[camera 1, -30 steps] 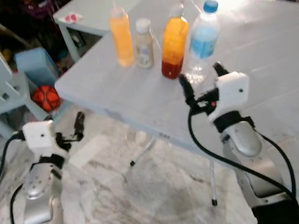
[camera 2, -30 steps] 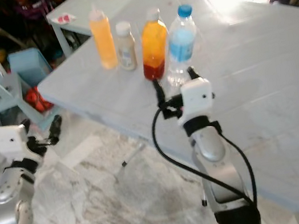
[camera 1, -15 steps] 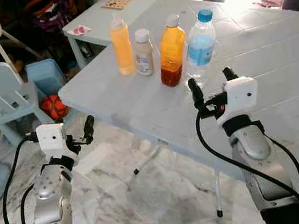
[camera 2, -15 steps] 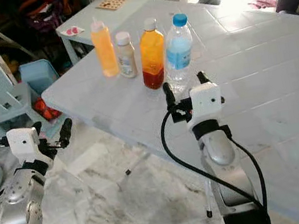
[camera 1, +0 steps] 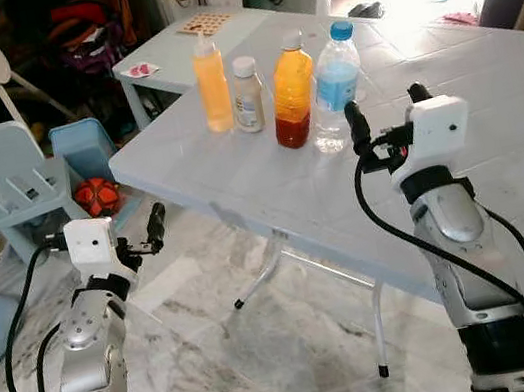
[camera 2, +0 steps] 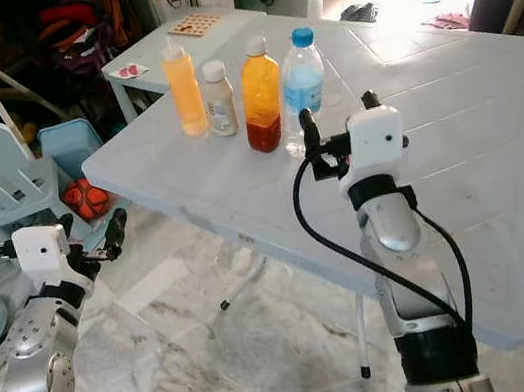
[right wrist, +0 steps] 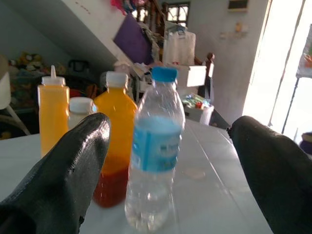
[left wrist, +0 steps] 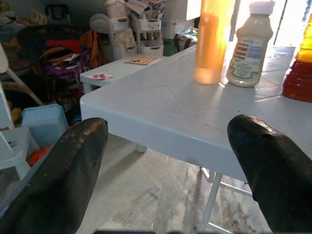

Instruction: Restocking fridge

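Left eye view: left gripper [camera 1: 138, 240] hangs low beside the near left table [camera 1: 497, 144] corner, jaws spread wide, empty. Right gripper [camera 1: 385, 118] hovers over the tabletop, jaws wide, just short of the water bottle [camera 1: 335, 87]. Leftward stand the orange juice bottle [camera 1: 290, 89], small white bottle [camera 1: 246, 94] and yellow squeeze bottle [camera 1: 212, 83]

Quick rundown of what's not readable here. The surface [camera 1: 483, 66] runs off the right edge, so its far side is cut off. The label on the small white bottle [left wrist: 247, 46] is too blurry to read. In the left wrist view the squeeze bottle [left wrist: 211, 41] loses its top to the frame edge, and the orange juice bottle [left wrist: 299, 73] is mostly cropped. The red thing [camera 1: 95, 197] under the blue chair [camera 1: 5, 180] is half hidden.
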